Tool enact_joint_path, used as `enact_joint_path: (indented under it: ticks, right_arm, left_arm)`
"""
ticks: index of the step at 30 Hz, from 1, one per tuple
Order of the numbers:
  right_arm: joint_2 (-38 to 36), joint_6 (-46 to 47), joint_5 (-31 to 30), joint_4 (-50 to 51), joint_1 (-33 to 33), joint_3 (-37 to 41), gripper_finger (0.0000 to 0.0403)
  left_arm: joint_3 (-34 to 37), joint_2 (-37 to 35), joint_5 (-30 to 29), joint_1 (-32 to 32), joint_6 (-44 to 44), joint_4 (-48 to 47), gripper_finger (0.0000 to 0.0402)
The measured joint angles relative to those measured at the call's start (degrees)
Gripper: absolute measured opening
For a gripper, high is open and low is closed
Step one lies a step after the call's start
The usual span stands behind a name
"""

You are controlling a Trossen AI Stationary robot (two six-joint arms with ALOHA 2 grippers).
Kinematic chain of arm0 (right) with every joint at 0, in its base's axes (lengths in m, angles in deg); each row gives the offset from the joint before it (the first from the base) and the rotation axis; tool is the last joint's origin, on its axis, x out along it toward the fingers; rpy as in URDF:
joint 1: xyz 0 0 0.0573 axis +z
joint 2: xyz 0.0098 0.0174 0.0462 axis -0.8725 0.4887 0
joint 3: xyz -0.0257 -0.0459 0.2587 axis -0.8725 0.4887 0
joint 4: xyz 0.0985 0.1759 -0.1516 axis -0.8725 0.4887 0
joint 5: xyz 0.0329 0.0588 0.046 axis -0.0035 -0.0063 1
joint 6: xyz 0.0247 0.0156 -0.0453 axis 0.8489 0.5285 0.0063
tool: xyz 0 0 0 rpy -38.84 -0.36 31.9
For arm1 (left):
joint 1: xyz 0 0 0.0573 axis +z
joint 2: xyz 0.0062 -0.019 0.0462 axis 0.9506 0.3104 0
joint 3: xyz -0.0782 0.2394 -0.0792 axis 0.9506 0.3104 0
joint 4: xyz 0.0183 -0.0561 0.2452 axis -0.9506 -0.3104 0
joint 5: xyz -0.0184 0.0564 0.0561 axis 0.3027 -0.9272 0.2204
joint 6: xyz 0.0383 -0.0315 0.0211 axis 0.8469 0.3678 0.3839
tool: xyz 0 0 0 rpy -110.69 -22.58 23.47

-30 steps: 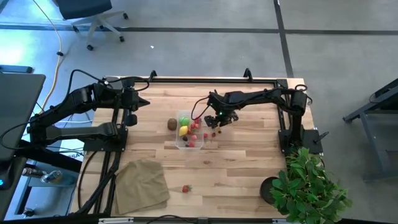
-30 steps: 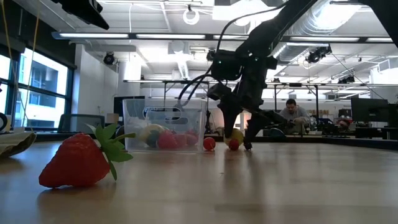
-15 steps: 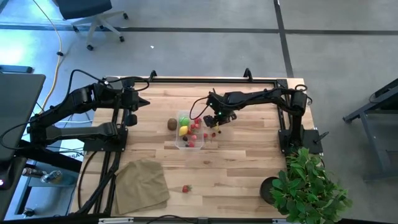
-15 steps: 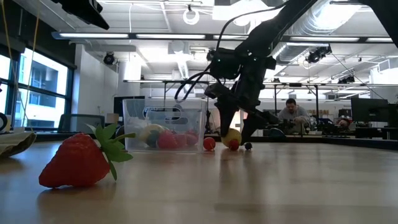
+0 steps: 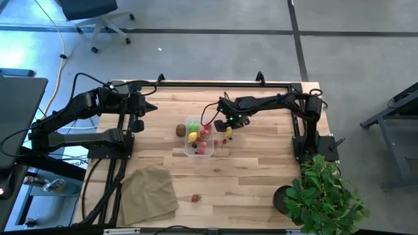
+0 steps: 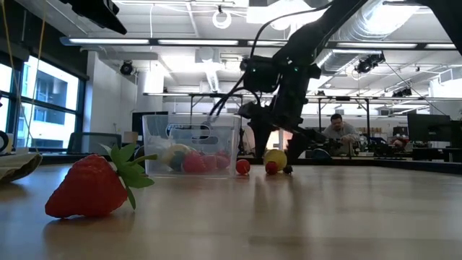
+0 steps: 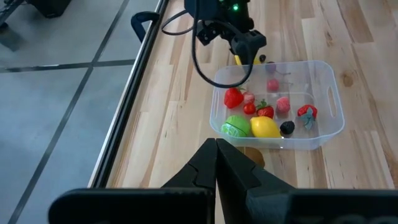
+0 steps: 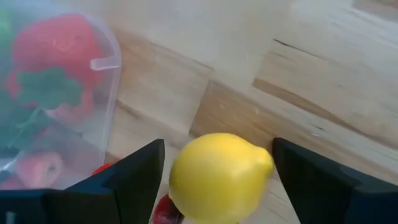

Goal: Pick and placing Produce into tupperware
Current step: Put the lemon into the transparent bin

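The tupperware (image 5: 200,138) sits near the middle of your table (image 5: 261,176), and in it you can see a green ball (image 7: 236,126), a yellow lemon (image 7: 265,127), several red berries and one dark one. Your right gripper (image 5: 228,125) is down at the table just beside the tub's right side, and its jaws stand open on either side of a second yellow lemon (image 8: 219,176); the right wrist view shows a gap between each finger and the fruit, so you have no grip on it. From the low view that lemon (image 6: 275,159) rests on the table with two small red berries (image 6: 243,167) next to it, between it and the tub. A brown kiwi (image 5: 180,130) lies on the table just left of the tub, and a strawberry (image 5: 194,198) lies well apart toward the near edge, beside the tan cloth (image 5: 149,193). Your left gripper (image 5: 147,107) waits at the far left of the table with its jaws closed together on nothing
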State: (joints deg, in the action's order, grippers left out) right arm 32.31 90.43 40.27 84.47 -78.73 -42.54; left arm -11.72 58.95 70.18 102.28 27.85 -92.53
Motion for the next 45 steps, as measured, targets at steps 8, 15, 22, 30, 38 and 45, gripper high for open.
enact_joint_path:
  ticks: [8,15,22,30,38,45]
  right_arm:
    - [0.0,6.78,-2.31,1.39,0.76,0.0,0.0271]
    - [0.02,7.72,-2.34,1.73,0.8,0.0,0.0252]
    - [0.04,7.71,-1.8,2.87,0.81,0.0,0.025]
    - [0.04,6.57,-1.45,3.92,0.9,0.02,0.0235]
    - [0.04,4.02,-1.13,3.14,0.88,0.07,0.0217]
    - [0.37,0.59,-0.73,5.3,0.92,-2.17,0.0215]
  left_arm:
    - [0.0,0.0,0.01,0.0,0.0,0.0,0.0001]
    - [-0.02,0.02,0.02,-0.01,0.0,0.0,0.0001]
    - [0.0,0.0,0.0,0.0,0.0,0.0,0.0001]
    - [-0.02,0.02,0.01,-0.01,0.0,0.0,0.0001]
    - [-0.02,0.02,0.02,0.0,-0.02,0.0,0.0001]
    - [0.0,0.0,0.0,-0.02,-0.02,0.0,0.0001]
